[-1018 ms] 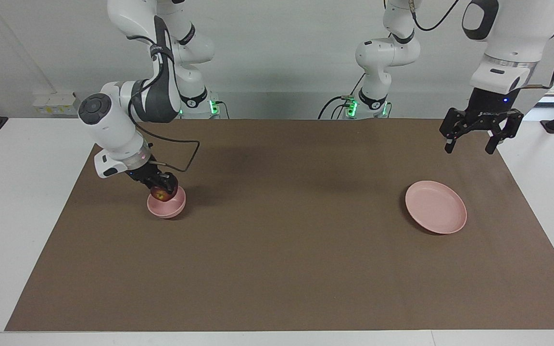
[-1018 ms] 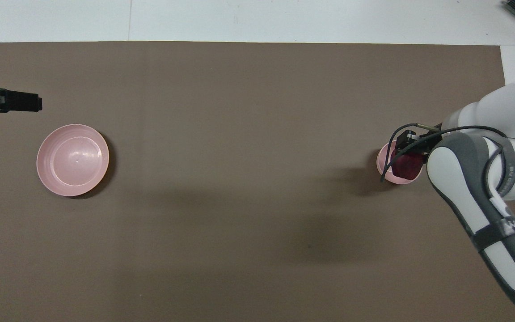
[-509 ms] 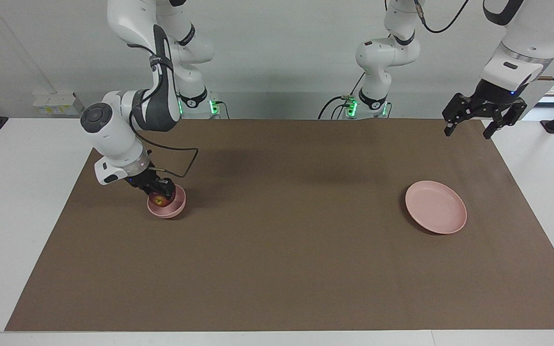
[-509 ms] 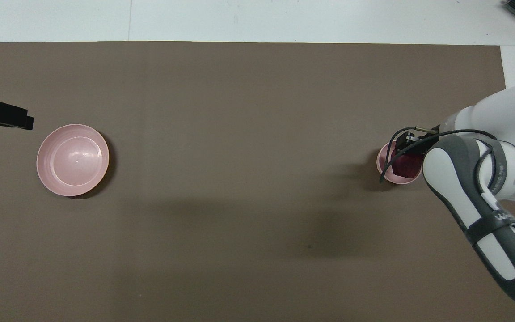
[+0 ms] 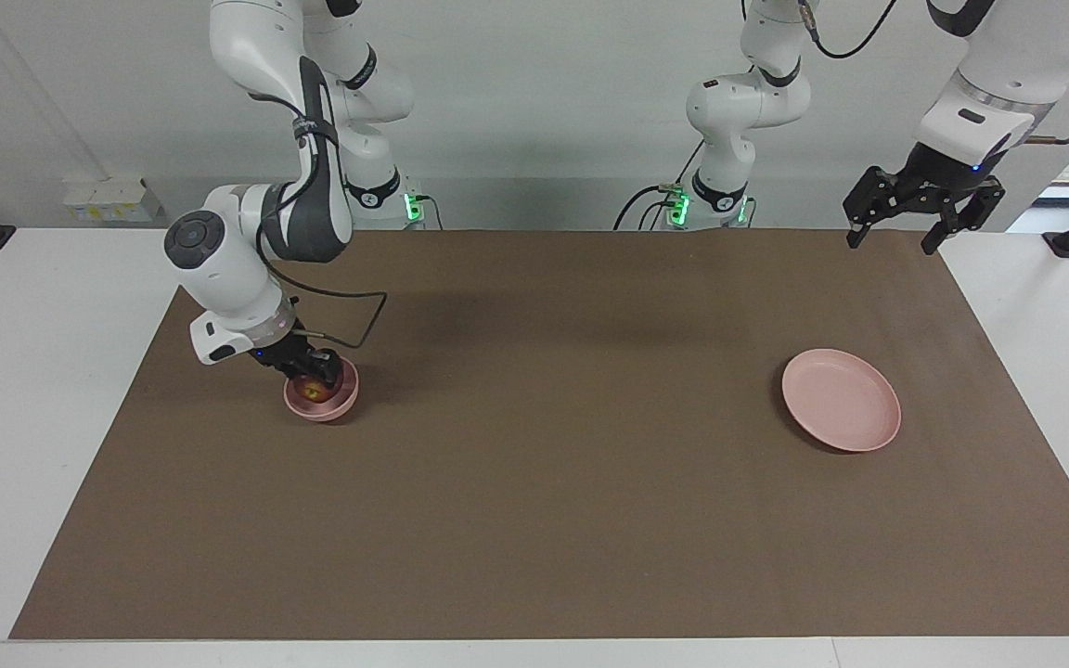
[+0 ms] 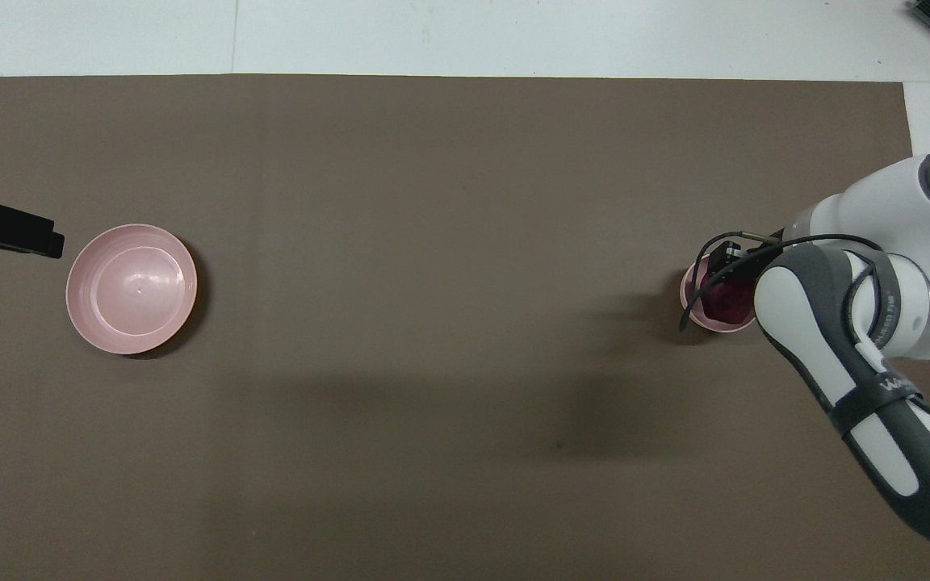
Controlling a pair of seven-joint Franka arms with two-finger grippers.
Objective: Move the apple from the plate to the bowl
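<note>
The dark red apple [image 5: 315, 390] [image 6: 725, 300] sits low inside the small pink bowl [image 5: 325, 407] [image 6: 693, 308] at the right arm's end of the mat. My right gripper [image 5: 311, 377] [image 6: 728, 281] reaches down into the bowl and is shut on the apple. The wide pink plate [image 5: 841, 399] [image 6: 131, 288] lies bare at the left arm's end. My left gripper [image 5: 891, 245] [image 6: 29, 236] hangs open and high over the mat's edge at the left arm's end, holding nothing, away from the plate.
A brown mat [image 5: 553, 482] covers most of the white table [image 5: 43, 390]. The right arm's elbow and cable [image 5: 349, 315] hang over the mat beside the bowl.
My right gripper has lowered the apple deeper into the bowl. The left gripper has risen and drawn back toward the robots.
</note>
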